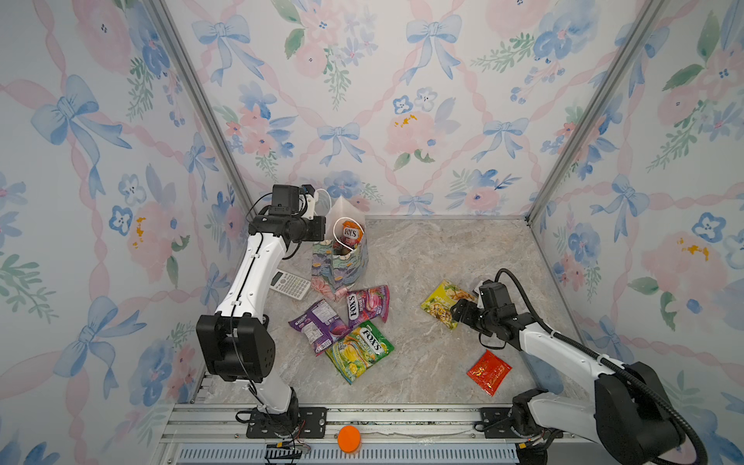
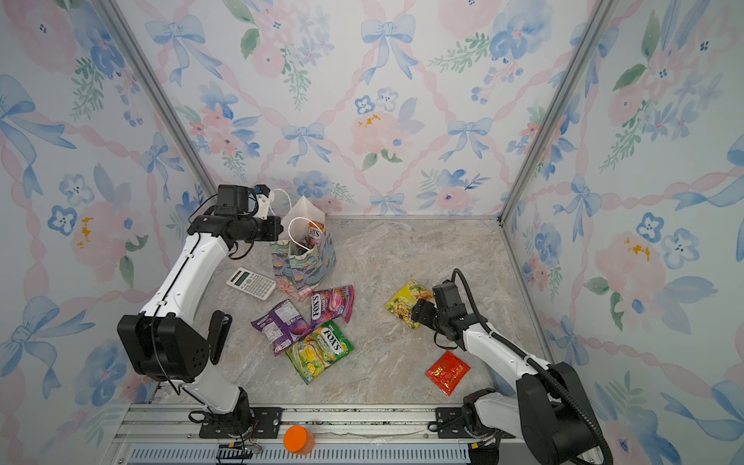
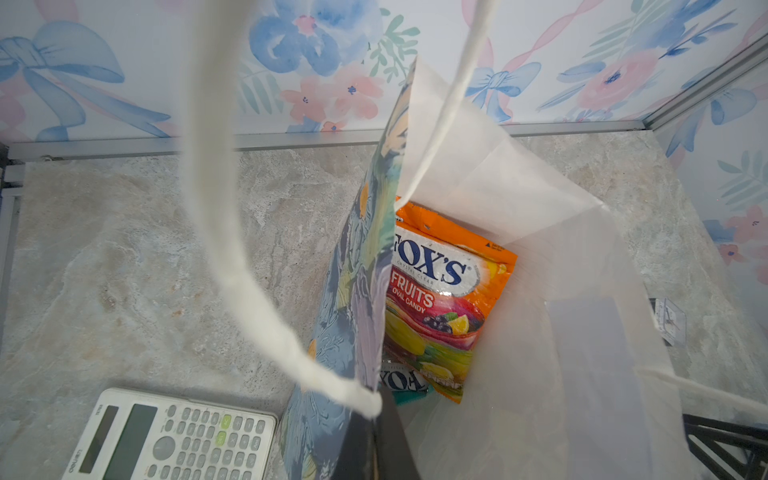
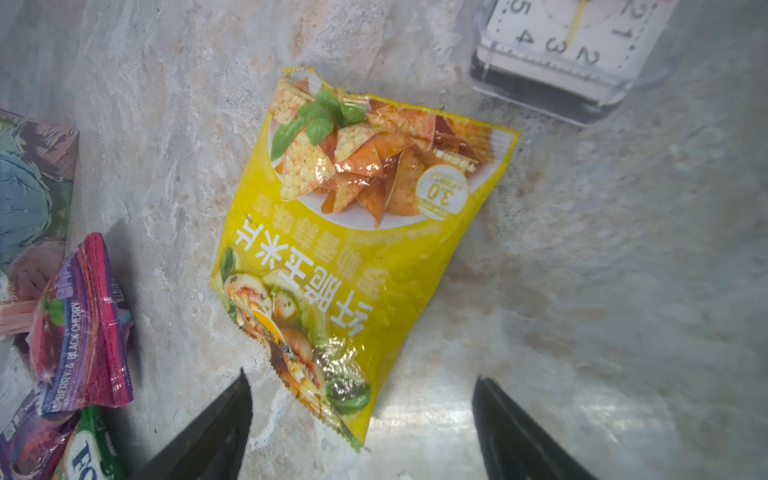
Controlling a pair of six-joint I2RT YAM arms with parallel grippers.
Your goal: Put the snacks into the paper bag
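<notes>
The flowered paper bag stands upright at the back left. My left gripper is shut on its rim beside a white cord handle. An orange FOX'S packet stands inside, with a teal one under it. Pink, purple and green-yellow packets lie overlapping in front of the bag. The red sachet lies at the front right. My right gripper is open low over the near corner of the yellow packet, which lies flat.
A grey-white calculator lies left of the bag, under my left arm. A small square clock stands just beyond the yellow packet. An orange round object sits on the front rail. Papered walls close in the back and both sides.
</notes>
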